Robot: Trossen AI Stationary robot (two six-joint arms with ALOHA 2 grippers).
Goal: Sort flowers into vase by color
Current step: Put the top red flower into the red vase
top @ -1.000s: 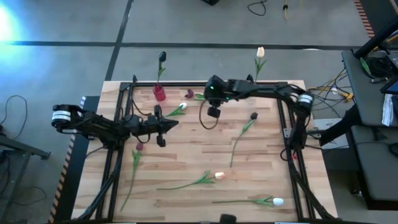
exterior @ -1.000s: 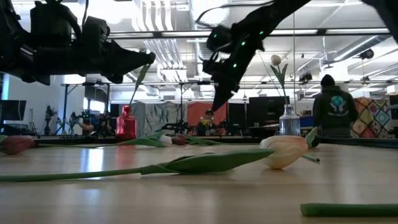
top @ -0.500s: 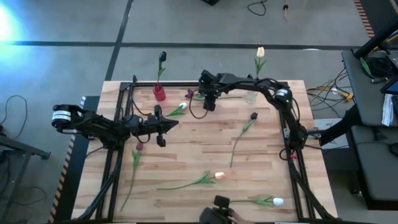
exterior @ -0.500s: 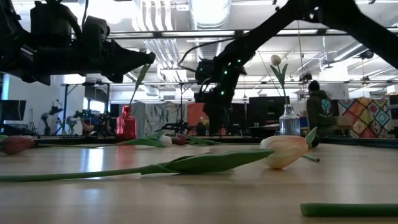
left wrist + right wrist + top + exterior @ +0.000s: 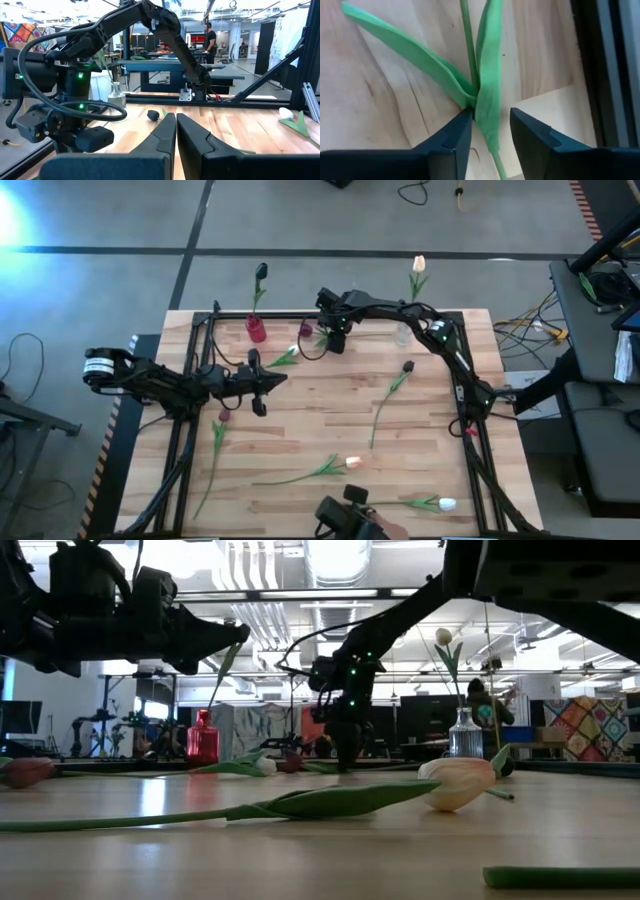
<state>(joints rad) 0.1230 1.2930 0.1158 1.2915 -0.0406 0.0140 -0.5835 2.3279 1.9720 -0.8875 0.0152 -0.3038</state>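
My right gripper [image 5: 336,342] [image 5: 490,131] is open and low over the far middle of the table. Its fingers stand on either side of the green stem and leaves [image 5: 487,75] of a maroon-headed flower [image 5: 305,330] that lies flat on the wood. Whether they touch the flower does not show. A red vase [image 5: 256,330] holds a dark flower [image 5: 260,272], and a clear vase [image 5: 404,333] holds a light one [image 5: 418,265]. Several other flowers lie on the table: white [image 5: 293,352], dark [image 5: 408,367], maroon [image 5: 222,417], peach [image 5: 352,463] and white [image 5: 445,504]. My left gripper [image 5: 278,380] [image 5: 175,131] hovers shut at centre left.
A black frame [image 5: 300,314] runs along the table's far edge, close behind my right gripper and both vases. A dark object with a person's hand [image 5: 350,520] shows at the near edge. Bare wood [image 5: 300,420] lies in the middle of the table.
My right gripper has come down over the table's far middle to just over the maroon-headed flower beside the red vase. A dark object with a hand has come into view at the near edge.
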